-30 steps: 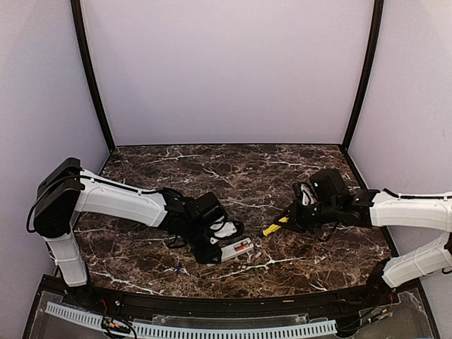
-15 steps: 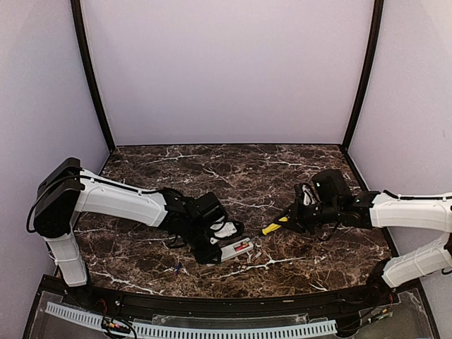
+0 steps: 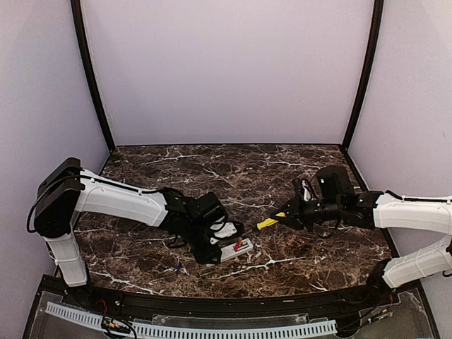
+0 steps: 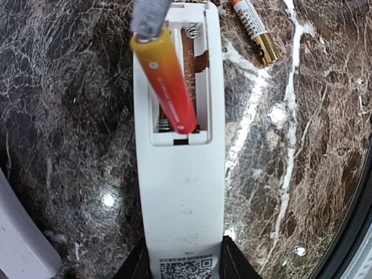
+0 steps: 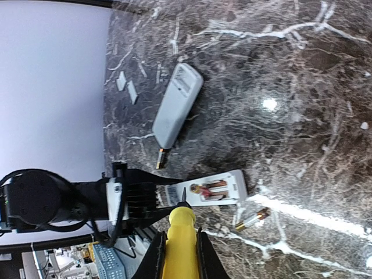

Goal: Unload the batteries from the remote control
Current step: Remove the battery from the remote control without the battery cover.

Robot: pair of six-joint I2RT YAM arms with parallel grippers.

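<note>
**Two robot arms at a marble table, one remote lying open**

We see a table (image 3: 212, 169) of dark brown marble. It is glossy, run through with white veins and dotted with lamp glare. Pale lilac walls (image 3: 226, 70) close it in on three sides, and black posts (image 3: 90, 78) run down to its back corners.

Near the front, left of centre, the left gripper (image 4: 186, 263) clasps a slim white plastic remote (image 4: 183, 192) by its long edges, beside a printed code label (image 4: 183, 270). The remote lies flat, back up, with its rectangular bay (image 4: 197, 93) uncovered. One battery (image 4: 168, 81), a smooth thin cylinder shading from yellow to red, sits tilted in the left slot. Its red end is down by the coil spring (image 4: 164, 123) and its yellow end stands clear of the bay. A blurred grey shape (image 4: 150, 16) meets that raised end; we cannot tell what it is. A second battery (image 4: 254, 30), orange with a gold end, lies loose on the marble just beside the remote.

The right gripper (image 5: 178, 258) is clamped on the yellow handle of a screwdriver (image 3: 268, 224), whose dark tip points at the remote.

Beyond the held remote in the right wrist view lies a second remote (image 5: 177, 104), pale grey with rounded ends. A third battery (image 5: 161, 158) lies near its end, and two small flat white covers (image 5: 122, 81) lie side by side.
</note>
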